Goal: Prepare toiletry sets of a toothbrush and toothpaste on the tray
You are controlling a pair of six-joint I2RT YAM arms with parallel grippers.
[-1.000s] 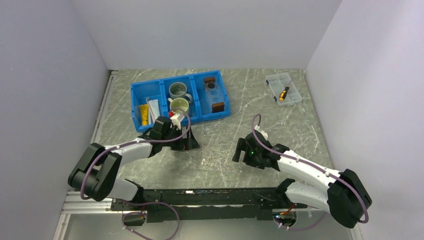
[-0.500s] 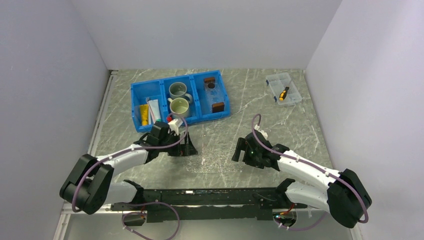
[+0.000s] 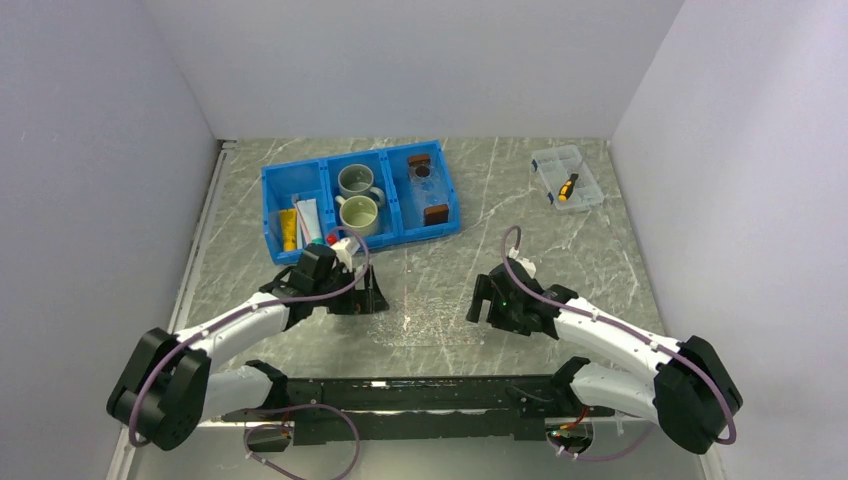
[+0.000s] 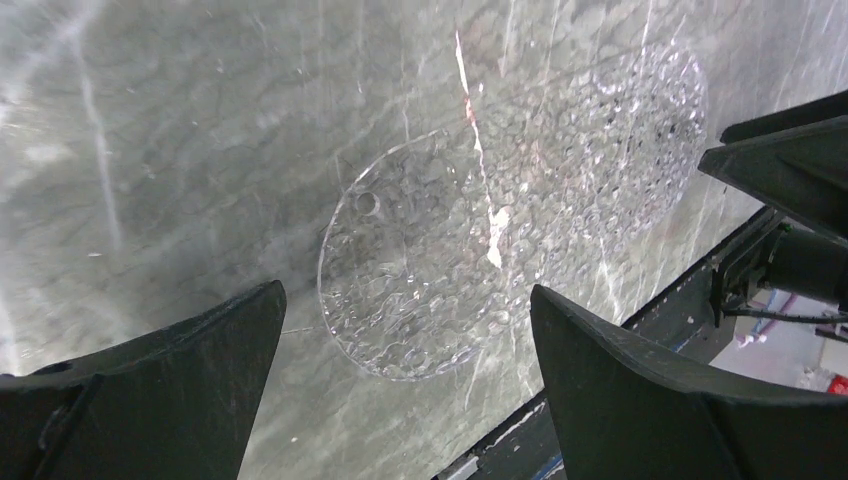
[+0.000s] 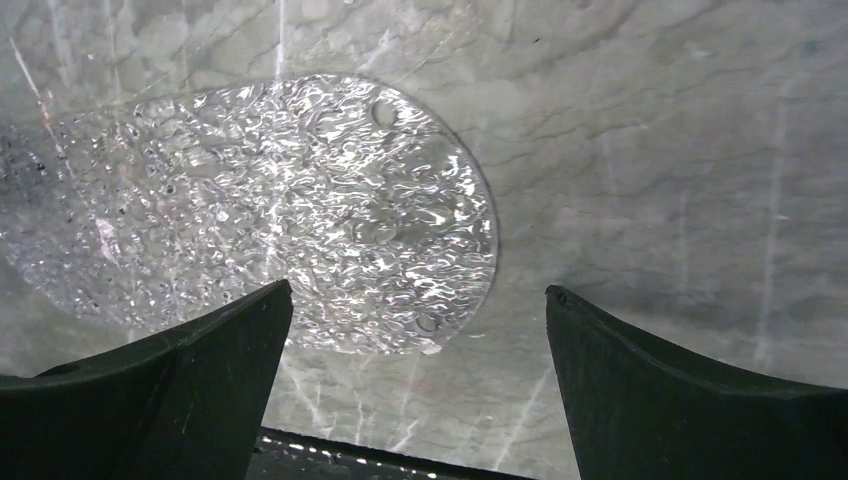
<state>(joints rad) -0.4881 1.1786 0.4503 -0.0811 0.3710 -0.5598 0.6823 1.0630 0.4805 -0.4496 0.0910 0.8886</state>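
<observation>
our left gripper (image 3: pixel 372 292) has pulled back from the blue bin (image 3: pixel 420 232); it and the right gripper (image 3: pixel 482 300) gape empty. toothbrush (image 3: pixel 298 222) and toothpaste (image 3: pixel 309 220) lie in the bin's left compartment, tray (image 3: pixel 436 213) in its right: we have nothing assembled yet.

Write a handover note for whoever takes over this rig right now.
Left gripper and right gripper: both open, empty, low on either side of a clear bumpy plastic disc.
Small white toothpaste tube and what looks like the slim pale toothbrush: left compartment of the big blue plastic bin.
Narrow clear tray with brown block handles: bin's right compartment.
Done: nothing.
Left: take the tray out, put toothbrush and toothpaste on it.
</observation>
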